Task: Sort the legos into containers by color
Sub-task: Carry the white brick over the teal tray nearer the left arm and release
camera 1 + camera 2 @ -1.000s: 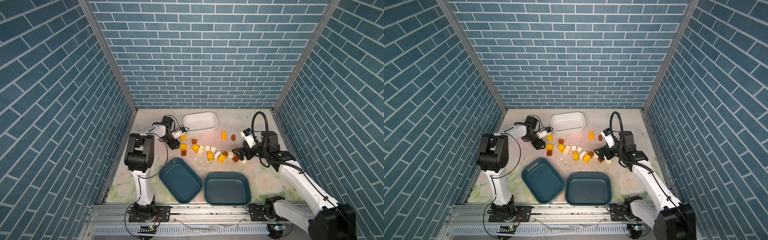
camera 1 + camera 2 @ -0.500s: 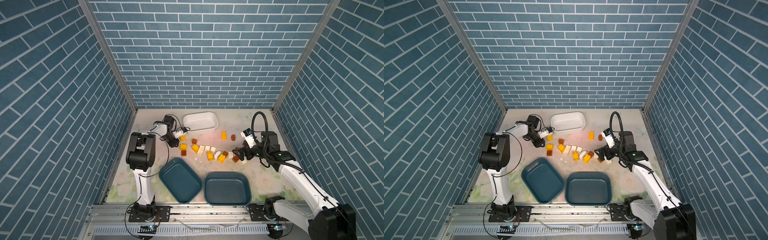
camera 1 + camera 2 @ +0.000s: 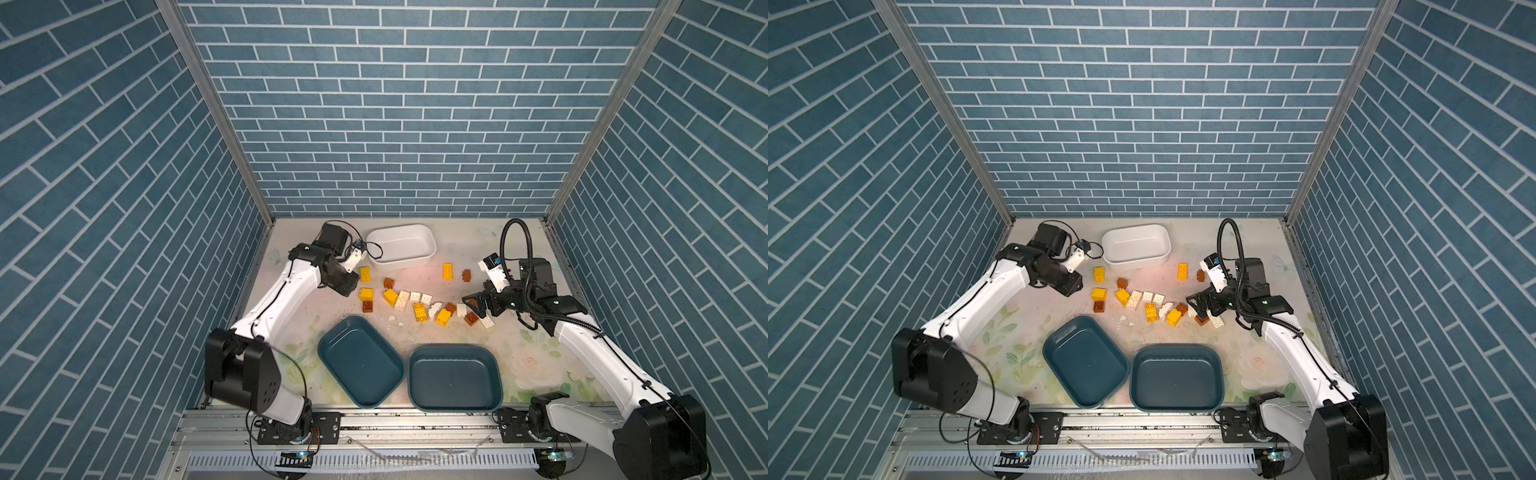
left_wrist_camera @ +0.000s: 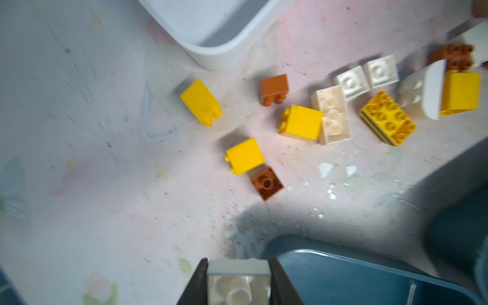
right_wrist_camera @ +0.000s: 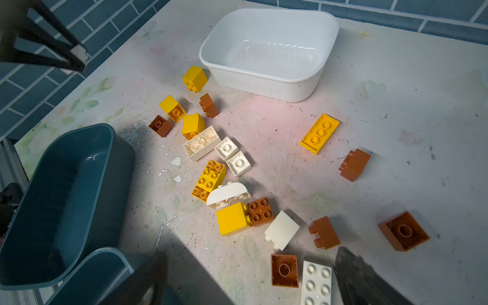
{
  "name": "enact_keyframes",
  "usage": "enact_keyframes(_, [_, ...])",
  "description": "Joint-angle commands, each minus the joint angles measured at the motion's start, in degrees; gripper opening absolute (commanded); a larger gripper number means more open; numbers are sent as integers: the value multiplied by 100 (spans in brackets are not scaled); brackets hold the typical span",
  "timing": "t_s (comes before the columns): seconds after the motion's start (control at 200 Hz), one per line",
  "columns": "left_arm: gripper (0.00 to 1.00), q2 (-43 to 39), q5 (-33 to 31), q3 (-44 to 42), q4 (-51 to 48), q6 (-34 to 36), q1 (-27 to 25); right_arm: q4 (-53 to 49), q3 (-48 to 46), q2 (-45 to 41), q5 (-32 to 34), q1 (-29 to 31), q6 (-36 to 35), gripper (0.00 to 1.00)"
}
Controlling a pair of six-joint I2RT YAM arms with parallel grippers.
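The left end effector is clamped on a white brick, which sits hollow side toward the wrist camera between the two dark fingers. In both top views this end effector hangs toward the left edge of the surface, near the front left corner of the white tub. That tub stands close to the back edge, left of the middle. Two dark teal tubs lie along the front edge just beside each other: the left one is turned at an angle and the right one sits square to the edge. The other bricks lie loose on the surface between the white tub and the teal pair, in a ragged row running toward the right edge. At its left end are a yellow brick, a second yellow brick and a brown brick touching it. In the middle are a long white brick, two small white squares and a yellow studded brick. A long yellow plate and a brown block lie apart, nearer the back edge. The right end effector hovers over the right end of the row with its jaws wide apart and nothing between them. In its wrist view an upturned brown square and a white studded plate lie on the surface below the gap.
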Motion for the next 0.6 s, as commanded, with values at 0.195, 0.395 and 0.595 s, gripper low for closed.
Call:
enact_keyframes(0.195, [27, -1217, -130, -2162, 299, -3143, -856, 28, 378, 355, -387, 39, -395, 98])
enact_keyframes(0.395, [47, -1069, -474, -2397, 343, -3260, -869, -147, 494, 403, -355, 45, -549, 98])
enact_keyframes(0.595, [61, -955, -423, -1638, 13, -3193, -868, -227, 455, 206, -127, 43, -542, 98])
